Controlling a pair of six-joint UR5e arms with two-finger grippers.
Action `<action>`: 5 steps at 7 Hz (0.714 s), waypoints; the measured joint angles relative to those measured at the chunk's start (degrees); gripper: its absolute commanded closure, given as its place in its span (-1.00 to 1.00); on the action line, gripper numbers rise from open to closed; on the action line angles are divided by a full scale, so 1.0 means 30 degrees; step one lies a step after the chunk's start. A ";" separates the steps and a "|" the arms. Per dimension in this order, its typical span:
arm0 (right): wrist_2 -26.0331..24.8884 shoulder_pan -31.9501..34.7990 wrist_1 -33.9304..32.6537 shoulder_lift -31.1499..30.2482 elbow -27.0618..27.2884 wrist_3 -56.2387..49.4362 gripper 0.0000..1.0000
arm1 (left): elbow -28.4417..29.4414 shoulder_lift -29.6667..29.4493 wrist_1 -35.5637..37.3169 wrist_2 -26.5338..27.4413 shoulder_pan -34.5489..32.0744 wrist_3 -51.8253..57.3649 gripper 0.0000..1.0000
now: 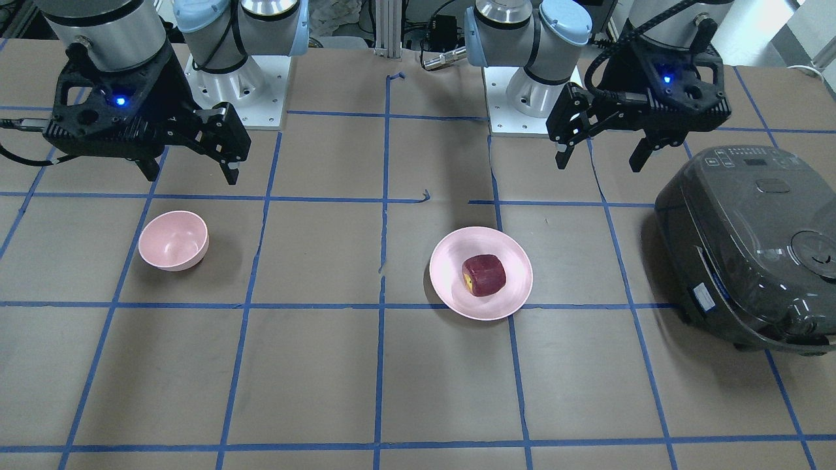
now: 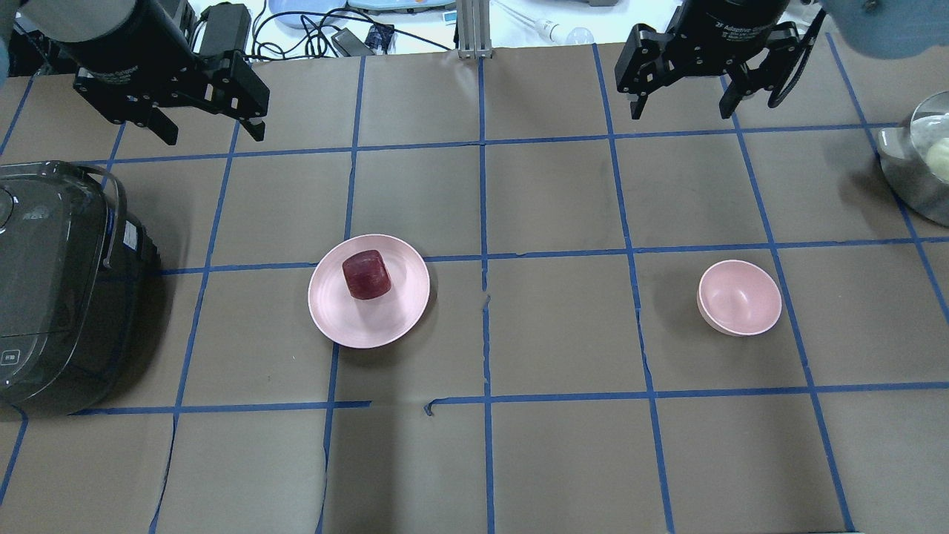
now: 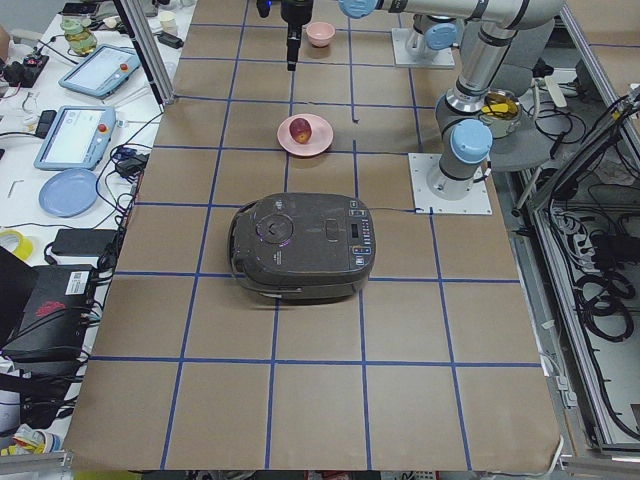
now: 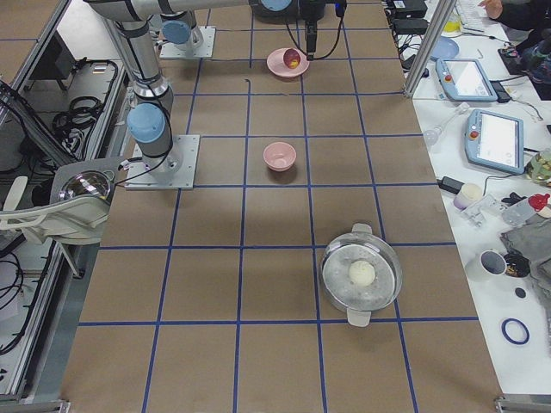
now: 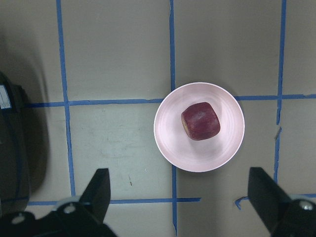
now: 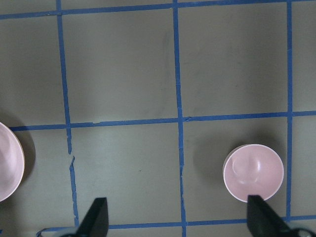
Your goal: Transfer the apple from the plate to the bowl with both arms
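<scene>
The dark red apple (image 1: 484,275) lies on the wide pale pink plate (image 1: 506,290), also seen from overhead (image 2: 366,274) and in the left wrist view (image 5: 200,121). The small pink bowl (image 1: 174,240) stands empty, about two grid squares to the plate's side (image 2: 739,297). My left gripper (image 2: 213,137) is open and empty, high above the table behind the plate (image 5: 197,155). My right gripper (image 2: 680,113) is open and empty, high behind the bowl (image 6: 253,172).
A dark rice cooker (image 2: 59,282) stands on the robot's left, beside the plate. A steel pot (image 2: 923,159) with a round white item inside stands at the far right edge. Blue tape lines grid the brown table top.
</scene>
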 measured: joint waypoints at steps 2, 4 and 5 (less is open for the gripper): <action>-0.0002 0.0000 0.0007 0.0000 0.0040 0.0000 -1.00 | 0.0086 0.0089 0.0013 0.0021 0.0005 0.0081 -1.00; 0.0005 0.0000 0.0026 0.0001 0.0065 0.0000 -1.00 | -0.0025 0.0079 0.0059 0.0046 -0.0121 0.0101 -1.00; -0.0006 0.0000 0.0037 0.0000 0.0087 -0.0001 -1.00 | -0.0058 0.0051 0.0087 0.0044 -0.0171 0.0110 -1.00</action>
